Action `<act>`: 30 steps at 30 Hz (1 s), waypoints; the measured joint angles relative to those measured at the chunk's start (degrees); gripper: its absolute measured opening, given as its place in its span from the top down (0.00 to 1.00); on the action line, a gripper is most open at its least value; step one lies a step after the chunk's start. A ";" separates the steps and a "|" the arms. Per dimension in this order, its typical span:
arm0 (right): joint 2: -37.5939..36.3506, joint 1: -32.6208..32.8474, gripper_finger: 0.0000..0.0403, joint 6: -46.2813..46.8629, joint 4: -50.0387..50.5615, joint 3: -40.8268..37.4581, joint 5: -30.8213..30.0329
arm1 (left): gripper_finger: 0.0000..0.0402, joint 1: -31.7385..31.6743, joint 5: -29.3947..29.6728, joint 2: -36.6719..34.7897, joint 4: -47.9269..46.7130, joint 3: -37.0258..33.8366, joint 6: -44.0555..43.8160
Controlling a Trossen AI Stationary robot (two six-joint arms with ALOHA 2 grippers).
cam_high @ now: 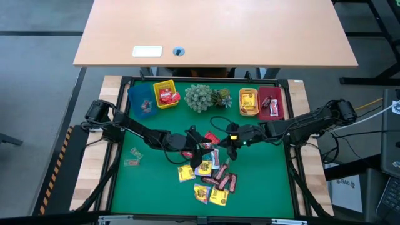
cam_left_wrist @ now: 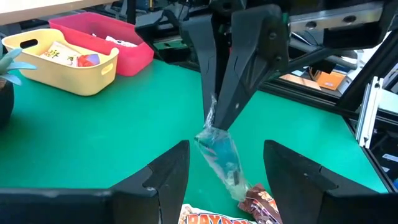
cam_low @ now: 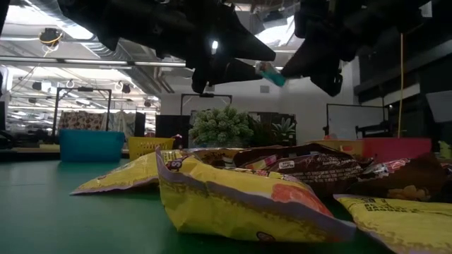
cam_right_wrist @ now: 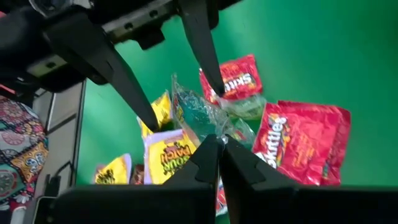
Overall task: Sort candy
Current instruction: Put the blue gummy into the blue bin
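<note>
**Green table, candy heaped by the pincers**

The green table (cam_high: 144, 187) carries a candy pile (cam_high: 209, 181) just below the right gripper (cam_high: 232, 140). Two clear wrappers (cam_high: 132, 157) lie well off to the left gripper's (cam_high: 195, 139) side. Four bins (cam_high: 165, 94) and a plant cluster (cam_high: 203, 97) stand beyond both.

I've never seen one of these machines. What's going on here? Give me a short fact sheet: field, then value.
Setting: green table with two dark arms
Right gripper: shut on a clear-wrapped candy, held above the pile
Left gripper: open, fingers either side of that same candy
Candy pile: yellow, red and dark packets, middle of the table
Loose pieces: two pale wrappers off to the left arm's side
Bins along the far edge: blue bin, yellow bin, orange bin, red bin
Between the bins: plant cluster
</note>
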State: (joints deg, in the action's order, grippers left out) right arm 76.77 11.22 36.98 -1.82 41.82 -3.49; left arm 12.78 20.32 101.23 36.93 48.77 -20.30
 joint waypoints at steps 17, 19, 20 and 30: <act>0.00 0.00 0.97 0.01 -3.22 0.00 0.01 | 0.58 -0.56 0.59 0.00 0.00 0.00 -0.03; 0.00 0.00 0.97 0.01 -3.22 0.00 0.01 | 0.62 -0.81 0.59 0.00 0.00 0.00 -0.03; 0.00 0.00 0.97 0.01 -3.22 0.00 0.01 | 0.64 -0.92 0.59 0.00 0.00 0.00 -0.03; 0.00 0.00 0.97 0.01 -3.24 0.00 0.01 | 0.77 -1.14 0.59 0.00 0.00 0.00 -0.06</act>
State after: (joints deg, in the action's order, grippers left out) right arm 76.77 11.22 36.99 -5.06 41.82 -3.49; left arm 11.64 20.91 101.23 36.93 48.77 -20.36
